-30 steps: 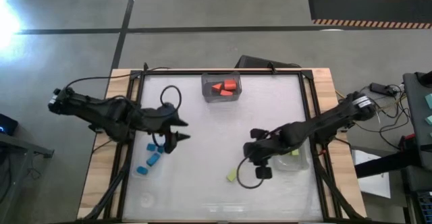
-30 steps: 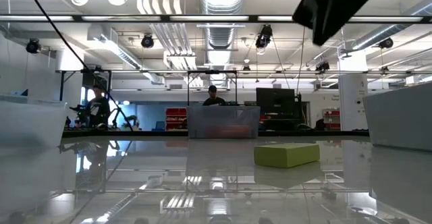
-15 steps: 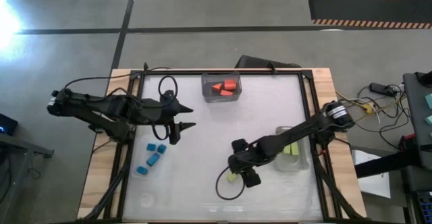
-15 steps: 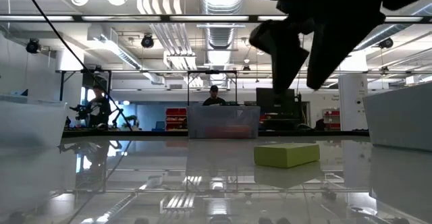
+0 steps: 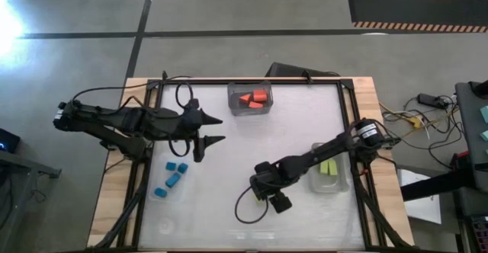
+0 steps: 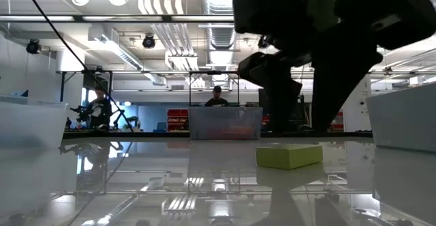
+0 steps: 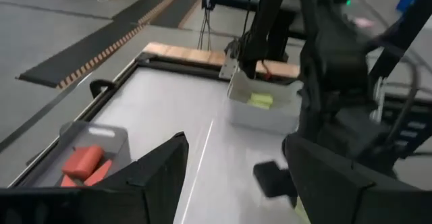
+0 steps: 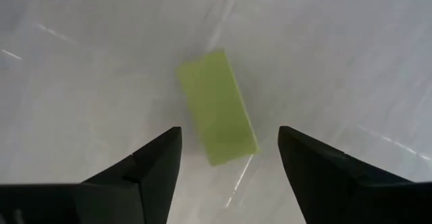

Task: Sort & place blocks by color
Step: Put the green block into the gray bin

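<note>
A yellow-green block [image 8: 217, 107] lies flat on the white table, also seen in the low view [image 6: 289, 155]. My right gripper [image 8: 229, 133] hangs open just above it, pointing steeply down, one finger on either side and touching nothing. In the high view this gripper [image 5: 261, 193] hides the block. My left gripper [image 5: 218, 129] is open and holds nothing, raised over the table's left half. Four blue blocks [image 5: 172, 179] lie near the left edge. Red blocks [image 5: 254, 98] sit in a clear bin [image 5: 232, 104] at the far edge. More yellow-green blocks [image 5: 329, 168] sit in a clear bin [image 5: 339, 184] on the right.
The table has a raised black frame [image 5: 352, 123] and wooden margins. Cables loop from both arms over the surface, one [image 5: 245, 211] near my right gripper. The middle of the table between the bins is bare white surface. People stand far behind the table in the low view.
My right gripper has swung from beside the right bin toward the table's near left, come down and rolled, so that it now stands over the loose yellow-green block. My left gripper has risen a little and turned, drifting toward the far edge. No block has moved.
</note>
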